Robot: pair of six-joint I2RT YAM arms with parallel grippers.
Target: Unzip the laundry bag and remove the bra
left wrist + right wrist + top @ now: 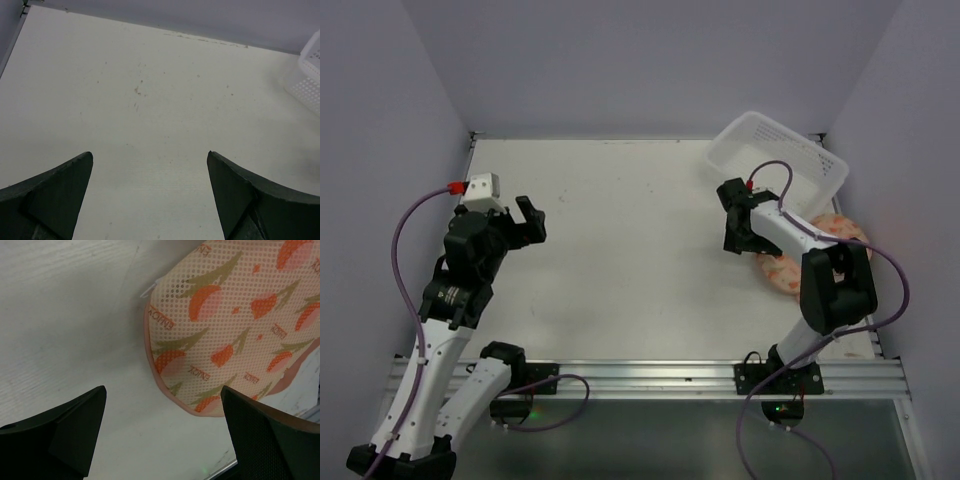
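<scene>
Right wrist view: right hand [162, 395] released, fingers spread wide with nothing between them, hovering above the bench [65, 315]
Bag, place: laundry bag [225, 325] lies flat on the bench just beyond and below that hand's fingertips, spreading away to one side; clear of the fingers, not touched
Bag, look: peach mesh fabric dotted with fine holes, orange tulip print with olive stems and small lettering, pink zipper rim [146, 340] running round the rounded edge; it appears shut
Bag, handling: likely light, soft and floppy; the mesh should pinch easily but may slide on the smooth bench unless one hand pins it
Where to hold: probably the pink rim or the zip pull; the pull cannot be made out, though a small pale tab [149, 290] at the rim's far end may be it
Bra: not in sight, presumably inside the bag; likely soft and light too, apt to snag on the zip
Left hand: left hand [150, 157] released and empty, well apart from the bag
Beyond: white slotted basket [780, 150] just behind the bag and the right hand
</scene>
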